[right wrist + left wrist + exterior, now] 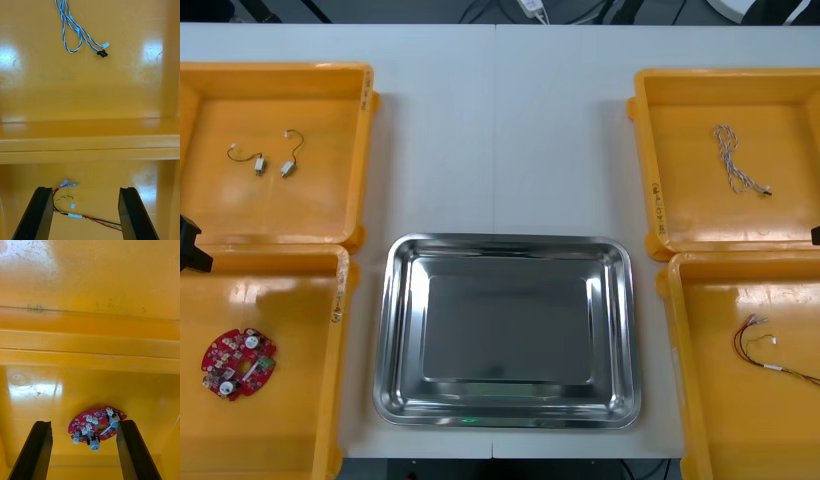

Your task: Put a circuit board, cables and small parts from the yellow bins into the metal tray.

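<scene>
In the front view, a bare, shiny metal tray (510, 340) is seen on the light surface (500, 130) between four yellow bins (275, 70). A round red circuit board (238, 363) is held by the near left bin, two small metal parts (259, 166) by the far left one, a twisted blue and white cable (740, 160) by the far right one, and a red and yellow cable (770, 355) by the near right one.

In the right wrist view, the right tool (85, 191) is shown with its fingers apart, and the red and yellow cable lies between them on the bin floor.

In the left wrist view, the left tool (84, 423) is likewise spread. The circuit board is seen between its fingers, nearer one of them; they do not touch it.
</scene>
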